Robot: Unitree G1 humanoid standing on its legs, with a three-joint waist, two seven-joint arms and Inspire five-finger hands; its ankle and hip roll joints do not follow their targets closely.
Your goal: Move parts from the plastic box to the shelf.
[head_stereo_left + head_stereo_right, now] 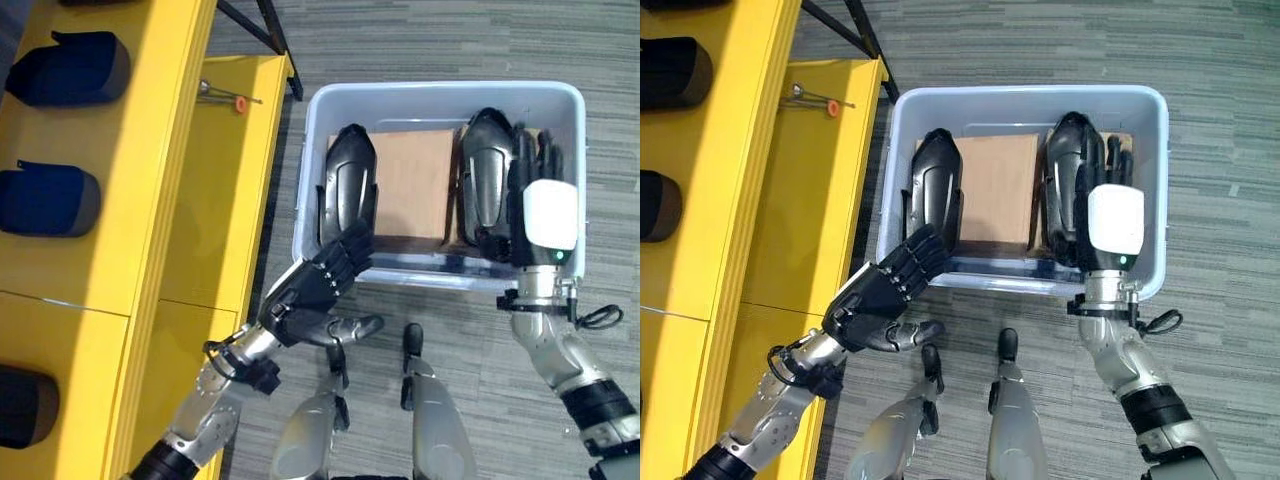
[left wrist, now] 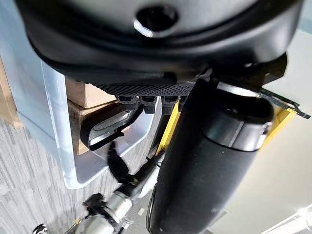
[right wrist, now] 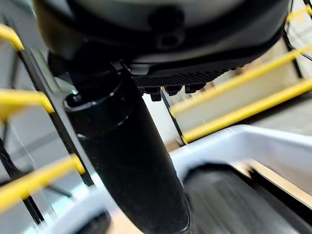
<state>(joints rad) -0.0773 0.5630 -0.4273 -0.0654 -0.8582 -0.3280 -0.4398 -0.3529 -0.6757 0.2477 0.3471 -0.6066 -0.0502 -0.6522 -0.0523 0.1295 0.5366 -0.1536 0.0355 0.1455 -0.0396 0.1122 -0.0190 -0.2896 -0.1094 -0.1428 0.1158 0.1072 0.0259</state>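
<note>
Parts sit in the plastic box [image 1: 310,140] on the carpeted floor [image 1: 450,40]: we see two glossy black parts standing either side of a brown cardboard block [image 1: 412,182].

Our left hand [image 1: 318,282] reaches to the box's near wall, its fingers [image 1: 345,250] held out straight and resting at the lower end of the left black part [image 1: 346,180]. They are open and do not grip it; the left wrist view shows that part's edge and the cardboard just past the fingertips, behind the box's clear wall.

Our right hand [image 1: 545,205] is inside the box at its right end, back of the hand with its white cover facing up. Its fingers [image 1: 545,150] point toward the far wall and lie alongside the right black part [image 1: 487,180], which sits just to the thumb side of them. Whether they close around it is hidden from us.

Beside our left arm stands the yellow shelf [image 1: 170,150], which already carries several dark parts [image 1: 65,68] on its upper level.
</note>
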